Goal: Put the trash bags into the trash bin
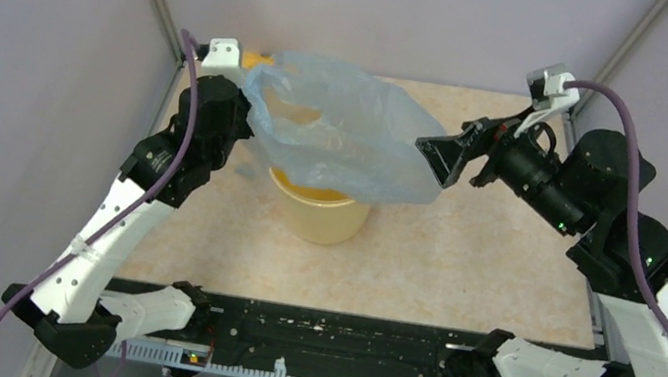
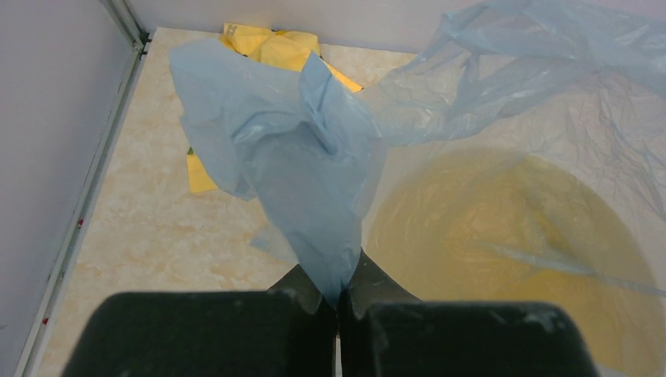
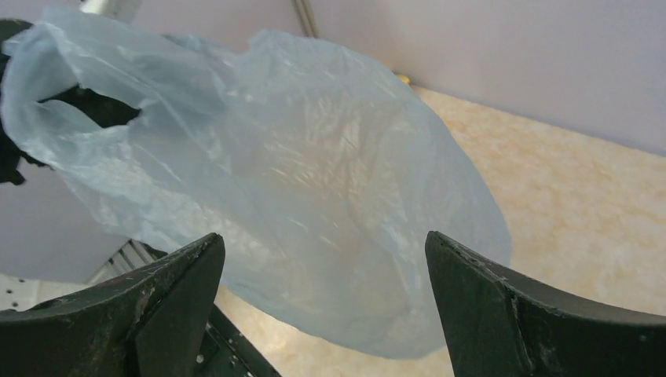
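From above, the bag (image 1: 349, 130) is hanging over the bin (image 1: 321, 215). Left wrist: the left tool (image 2: 339, 297) is clamping a bag fold. Right wrist: the right tool (image 3: 322, 247) is spreading wide, holding nothing. The film seems light and slippery; better to grasp a bunched edge.

you are looking at two arms that are wearing the same livery: the left arm (image 1: 118, 215) and the right arm (image 1: 666, 337) are showing glossy white shells on their long lower links, while the joints and upper housings are showing matte black, some rounded and some blocky. the left purple cable (image 1: 185, 99) is trailing along one arm, and the right purple cable (image 1: 624, 123) is looping off the other. the left white bracket (image 1: 223, 53) and the right white bracket (image 1: 551, 83) are capping the wrists. tiny green lights (image 1: 558, 224) are glowing on the right arm's black housings. the left gripper (image 2: 339, 294) and the right gripper (image 1: 433, 162) are showing black wedge-shaped fingers (image 3: 510, 314), with pale scuffs speckling their edges.
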`<state>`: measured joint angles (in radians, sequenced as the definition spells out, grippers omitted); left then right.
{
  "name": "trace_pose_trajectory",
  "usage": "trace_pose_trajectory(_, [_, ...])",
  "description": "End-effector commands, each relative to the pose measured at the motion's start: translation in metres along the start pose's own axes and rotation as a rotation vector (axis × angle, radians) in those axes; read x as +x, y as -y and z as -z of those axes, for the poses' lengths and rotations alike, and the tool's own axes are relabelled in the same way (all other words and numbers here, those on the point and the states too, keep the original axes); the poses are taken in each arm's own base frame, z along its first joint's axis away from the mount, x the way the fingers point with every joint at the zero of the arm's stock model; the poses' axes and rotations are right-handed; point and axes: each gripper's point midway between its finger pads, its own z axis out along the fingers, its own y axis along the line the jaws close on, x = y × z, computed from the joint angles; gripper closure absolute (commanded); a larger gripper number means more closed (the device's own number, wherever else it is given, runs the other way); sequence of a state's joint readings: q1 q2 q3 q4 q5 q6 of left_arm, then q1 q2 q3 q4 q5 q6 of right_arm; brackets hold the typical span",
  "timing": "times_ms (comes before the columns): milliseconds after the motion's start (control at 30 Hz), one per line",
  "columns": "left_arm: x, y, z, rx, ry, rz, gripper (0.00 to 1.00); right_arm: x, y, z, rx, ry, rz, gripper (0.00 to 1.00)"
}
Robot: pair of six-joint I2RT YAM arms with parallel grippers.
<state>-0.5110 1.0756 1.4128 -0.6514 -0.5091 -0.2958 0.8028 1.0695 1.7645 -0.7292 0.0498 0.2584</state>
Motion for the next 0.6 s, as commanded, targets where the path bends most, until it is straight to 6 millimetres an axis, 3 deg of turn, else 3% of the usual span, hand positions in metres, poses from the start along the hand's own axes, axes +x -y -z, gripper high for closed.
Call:
trace_pose_trajectory(0, [-0.014,0.003,0.0,0.022,0.041,0.01,1.0,0.03,0.019,0.004,0.075,-0.053,0.032,0.01])
trace_pose_trajectory(100, [-0.011,0.004,-0.003,0.025,0.028,0.002,1.0,0.053,0.02,-0.001,0.061,-0.107,0.025,0.02])
trace_pose_trajectory(333, [-0.01,0.002,-0.007,0.022,0.021,-0.011,1.0,0.094,0.085,0.031,0.407,-0.162,-0.005,0.01])
trace_pose_trajectory(433, [-0.01,0.005,-0.009,0.036,0.017,-0.008,1.0,0.099,0.088,0.034,0.425,-0.123,-0.067,0.02])
trace_pose_trajectory(567, [-0.009,0.008,-0.011,0.047,0.011,-0.006,1.0,0.103,0.085,0.022,0.409,-0.066,-0.147,0.05])
